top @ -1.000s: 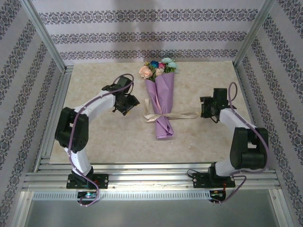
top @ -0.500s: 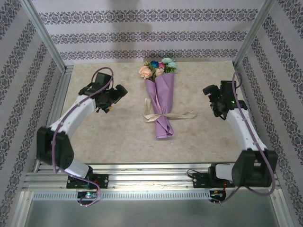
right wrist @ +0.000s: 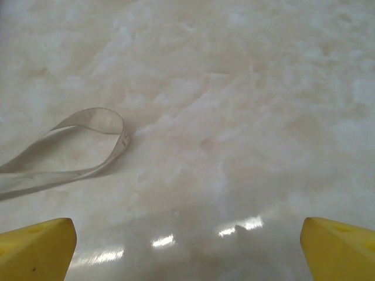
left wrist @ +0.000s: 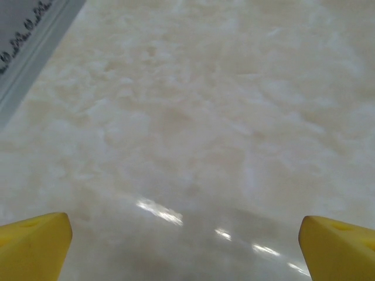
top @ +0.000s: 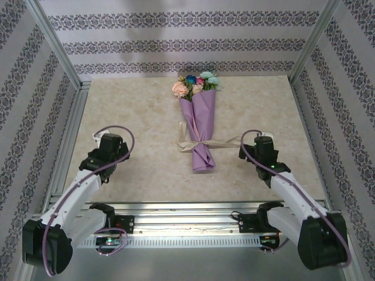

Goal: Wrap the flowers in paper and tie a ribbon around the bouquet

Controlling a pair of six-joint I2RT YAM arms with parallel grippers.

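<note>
Wrist views: my left gripper (left wrist: 186, 250) and right gripper (right wrist: 187, 249) are both spread wide and grasp nothing, with their yellow fingertips at the bottom corners over the pale marbled table (left wrist: 193, 105). The right wrist view also catches a loop end of the ribbon (right wrist: 94, 115) lying flat ahead-left of my fingers, untouched. Top view: the bouquet (top: 198, 126) lies mid-table between my arms, apart from both. The ribbon crosses its narrow waist, and the flowers (top: 196, 84) stick out of the far end of the paper (top: 199, 114).
</note>
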